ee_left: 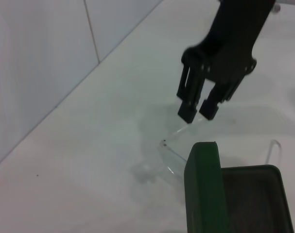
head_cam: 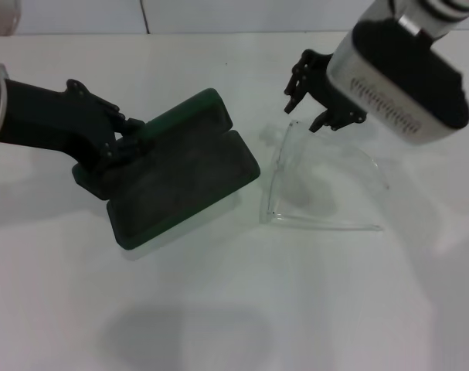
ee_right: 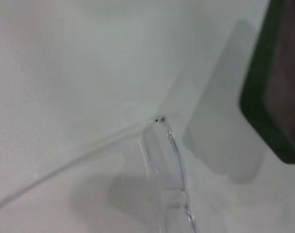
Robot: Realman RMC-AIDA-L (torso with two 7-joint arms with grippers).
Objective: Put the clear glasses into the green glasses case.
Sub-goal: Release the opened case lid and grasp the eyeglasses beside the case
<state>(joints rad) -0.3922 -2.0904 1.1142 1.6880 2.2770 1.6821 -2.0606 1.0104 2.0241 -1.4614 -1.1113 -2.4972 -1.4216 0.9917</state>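
Note:
The green glasses case [head_cam: 180,166] is open, its dark lining facing up, left of the table's middle. My left gripper [head_cam: 122,143] is shut on the case's left edge. The clear glasses [head_cam: 296,182] lie on the white table just right of the case, arms unfolded. My right gripper [head_cam: 306,113] hangs open over the far end of the glasses, fingertips just above the frame. The left wrist view shows the right gripper [ee_left: 198,112] above the glasses [ee_left: 169,155], with the case's rim [ee_left: 205,189] nearer. In the right wrist view, the glasses [ee_right: 162,150] lie beside a corner of the case [ee_right: 278,97].
The white table [head_cam: 234,309] stretches bare in front of the case and glasses. A tiled wall [ee_left: 40,58] runs along the table's far edge.

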